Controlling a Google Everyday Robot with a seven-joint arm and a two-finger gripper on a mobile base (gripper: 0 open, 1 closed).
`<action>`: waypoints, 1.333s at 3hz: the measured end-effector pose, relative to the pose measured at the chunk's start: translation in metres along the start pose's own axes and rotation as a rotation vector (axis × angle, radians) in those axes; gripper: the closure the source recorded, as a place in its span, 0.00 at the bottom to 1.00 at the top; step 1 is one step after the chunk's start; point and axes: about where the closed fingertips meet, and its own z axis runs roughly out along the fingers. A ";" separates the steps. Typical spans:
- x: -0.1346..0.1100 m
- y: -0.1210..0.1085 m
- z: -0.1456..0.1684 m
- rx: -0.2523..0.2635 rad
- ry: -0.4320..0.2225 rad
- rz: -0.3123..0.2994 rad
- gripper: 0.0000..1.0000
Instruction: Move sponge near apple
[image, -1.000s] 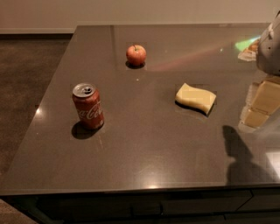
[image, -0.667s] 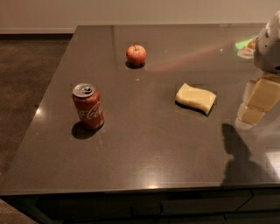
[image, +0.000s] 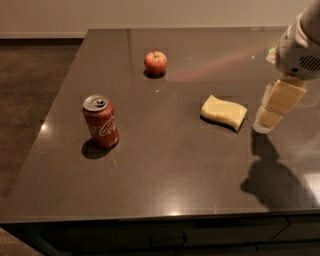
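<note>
The pale yellow sponge (image: 224, 112) lies flat on the dark table, right of centre. The small red-orange apple (image: 155, 62) stands farther back and to the left, well apart from the sponge. My gripper (image: 270, 120) hangs at the right side, its yellowish fingers pointing down and left, just right of the sponge and a little above the table. It holds nothing that I can see.
A red Coca-Cola can (image: 100, 121) stands upright at the left front. The table (image: 165, 170) ends at a front edge near the bottom and a left edge beside the brown floor. The arm casts a shadow (image: 275, 182) at the right front.
The gripper has shifted slightly left, toward the sponge. The sponge, apple and can have not moved.
</note>
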 end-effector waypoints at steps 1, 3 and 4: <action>-0.001 -0.016 0.022 -0.015 0.006 0.055 0.00; 0.001 -0.039 0.070 -0.033 0.018 0.141 0.00; 0.005 -0.046 0.092 -0.051 0.013 0.170 0.00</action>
